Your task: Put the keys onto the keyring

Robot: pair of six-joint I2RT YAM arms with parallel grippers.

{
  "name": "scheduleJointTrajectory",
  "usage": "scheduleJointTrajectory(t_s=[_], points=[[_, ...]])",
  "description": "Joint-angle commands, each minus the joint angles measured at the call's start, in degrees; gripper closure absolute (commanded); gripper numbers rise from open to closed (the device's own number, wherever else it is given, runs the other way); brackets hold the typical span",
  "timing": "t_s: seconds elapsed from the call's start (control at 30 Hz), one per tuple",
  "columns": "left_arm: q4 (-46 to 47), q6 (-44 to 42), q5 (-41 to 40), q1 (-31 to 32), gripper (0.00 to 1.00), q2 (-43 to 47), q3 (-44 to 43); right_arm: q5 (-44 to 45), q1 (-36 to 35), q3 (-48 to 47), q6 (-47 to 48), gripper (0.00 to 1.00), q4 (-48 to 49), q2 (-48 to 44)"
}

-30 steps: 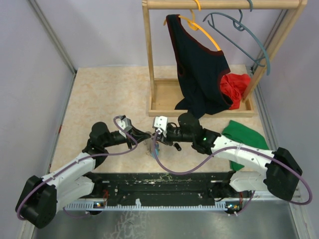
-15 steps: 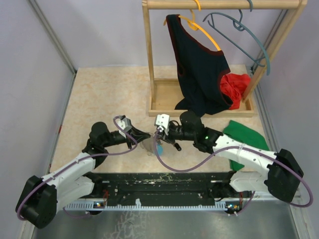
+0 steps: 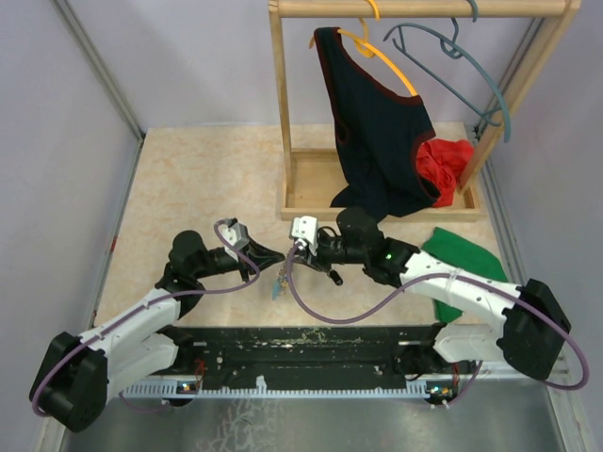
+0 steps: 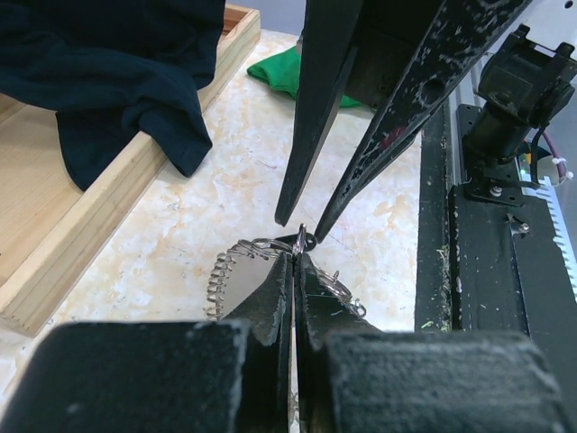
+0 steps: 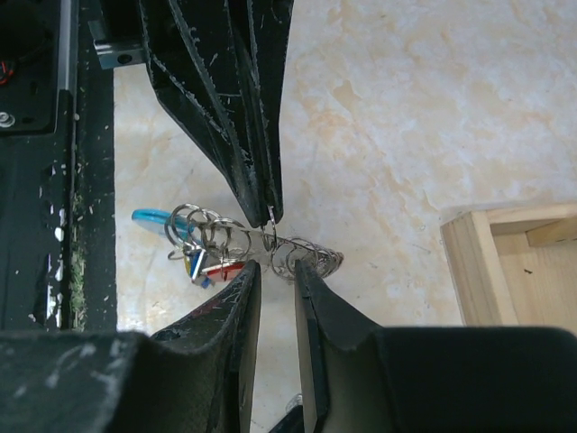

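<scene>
The keyring, thin grey coiled wire with a light-blue section, hangs well above the table between both grippers. Small keys with red and blue heads dangle from metal rings near the blue end. My left gripper is shut on a small metal ring of the keyring; its own view shows the jaws pressed together, with the coil beside them. My right gripper faces it, open by a narrow gap, fingertips right at the coil. In the left wrist view its fingers hang from above.
A wooden rack base stands behind the grippers with a dark garment, a red cloth and a grey-blue hanger. A green cloth lies at the right. A black strip runs along the near edge.
The keyring's light-blue end has swung left and down, out from under the right gripper. The right gripper has shifted slightly left. The left gripper has stayed shut and still.
</scene>
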State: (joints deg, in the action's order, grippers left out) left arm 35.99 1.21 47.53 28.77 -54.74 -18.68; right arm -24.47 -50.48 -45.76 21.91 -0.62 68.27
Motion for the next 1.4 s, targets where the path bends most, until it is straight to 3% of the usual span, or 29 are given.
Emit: scheduleJointTrajectory(t_s=[0.0, 1.13, 1.37], points=[[2.9, -0.5, 1.6, 0.1, 0.99, -0.3, -1.0, -2.3, 0.3, -3.5, 1.1, 0.78, 1.0, 1.2], [4.3, 1.2, 1.5, 0.1, 0.99, 0.9, 0.1, -4.5, 0.3, -5.8, 1.0, 1.0, -0.4, 3.4], [6.2, -0.9, 2.4, -0.3, 0.82, 2.3, 1.8, -7.8, 2.0, -8.8, 3.2, 1.0, -6.5, 3.5]])
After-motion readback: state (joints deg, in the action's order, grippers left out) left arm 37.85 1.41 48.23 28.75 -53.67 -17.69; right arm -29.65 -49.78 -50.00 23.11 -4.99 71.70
